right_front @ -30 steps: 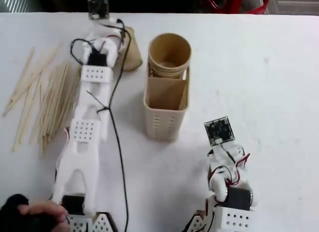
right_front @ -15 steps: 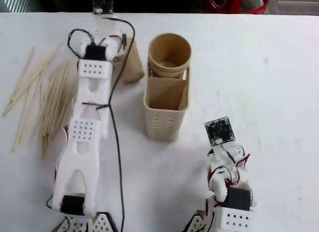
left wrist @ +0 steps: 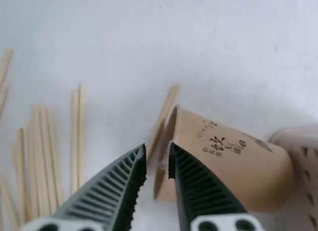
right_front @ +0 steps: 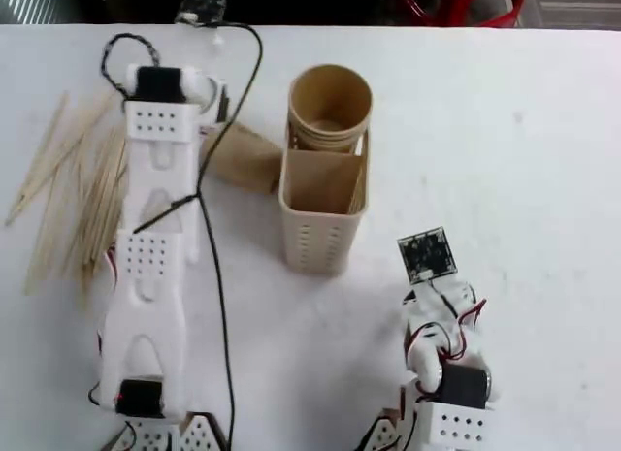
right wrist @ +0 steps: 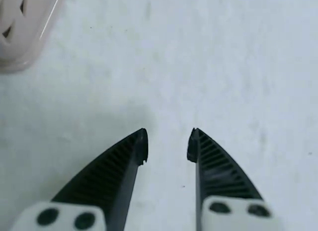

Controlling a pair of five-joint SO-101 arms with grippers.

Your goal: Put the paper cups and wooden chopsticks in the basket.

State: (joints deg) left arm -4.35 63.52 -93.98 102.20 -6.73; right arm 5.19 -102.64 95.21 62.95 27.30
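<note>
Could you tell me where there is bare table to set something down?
The widest bare patch is the table right of the basket, beyond the right arm. A narrower strip lies before the basket, between the arms. Left of the basket is crowded: a tipped paper cup, the left arm, scattered chopsticks.

From my remote station: the paper cup point(left wrist: 228, 166) is matt brown paper, smooth, with dark print on its side. The chopsticks point(left wrist: 44, 156) are pale, bare wood. The basket point(right_front: 315, 242) looks like cream plastic, perforated and dull. The table point(left wrist: 198, 52) is white, smooth and matt. My left gripper point(left wrist: 157, 156) has dark ribbed plastic fingers point(left wrist: 117, 186) on white plastic mounts.
</note>
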